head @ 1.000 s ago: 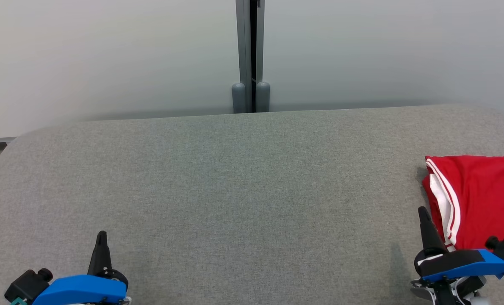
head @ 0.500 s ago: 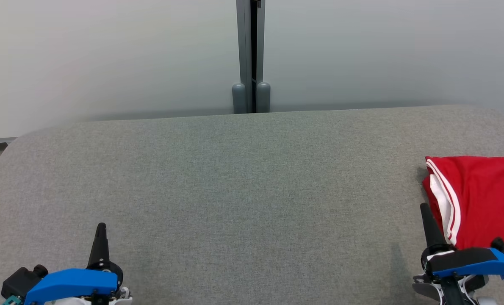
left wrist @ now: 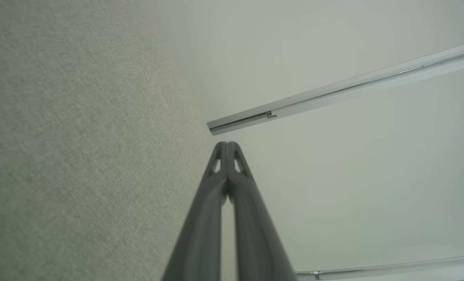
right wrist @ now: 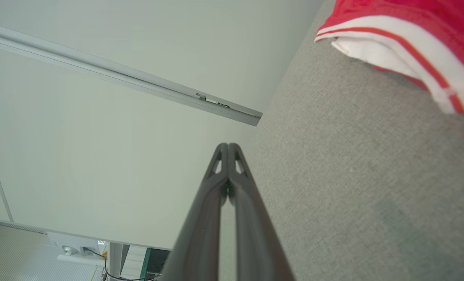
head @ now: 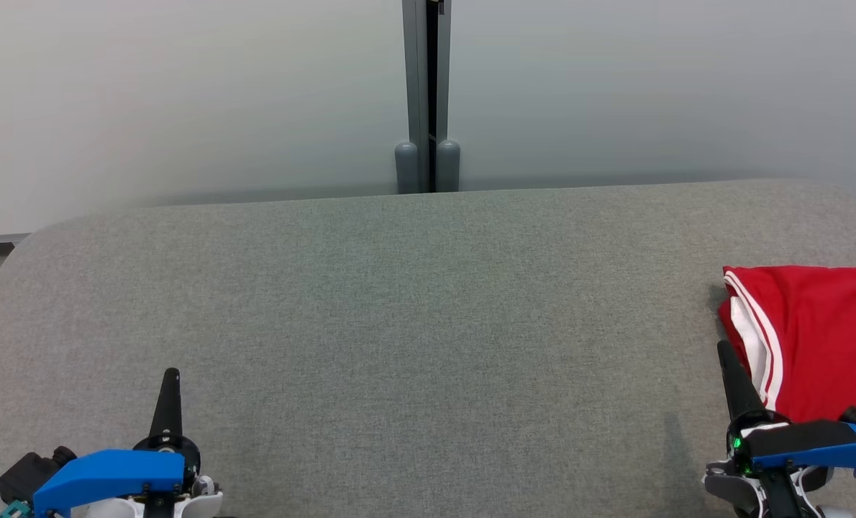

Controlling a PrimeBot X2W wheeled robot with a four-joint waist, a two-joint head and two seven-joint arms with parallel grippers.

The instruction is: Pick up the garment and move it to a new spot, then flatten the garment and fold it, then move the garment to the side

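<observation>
Garment (head: 816, 338) lies folded at the right end of the desk (head: 428, 324), so we judge the job nearly done. Both clenched, empty: left tool (head: 171, 375), right tool (head: 724, 350). The right one sits just beside the hem, so we'd draw it away straight to avoid snagging. Thin red fabric, white striped trim; desk is grey woven cloth with rounded corners.

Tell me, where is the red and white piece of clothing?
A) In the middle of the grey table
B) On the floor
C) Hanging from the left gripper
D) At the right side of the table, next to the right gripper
D: the red garment lies on the grey table at the far right, beside the shut, empty right gripper.
</observation>
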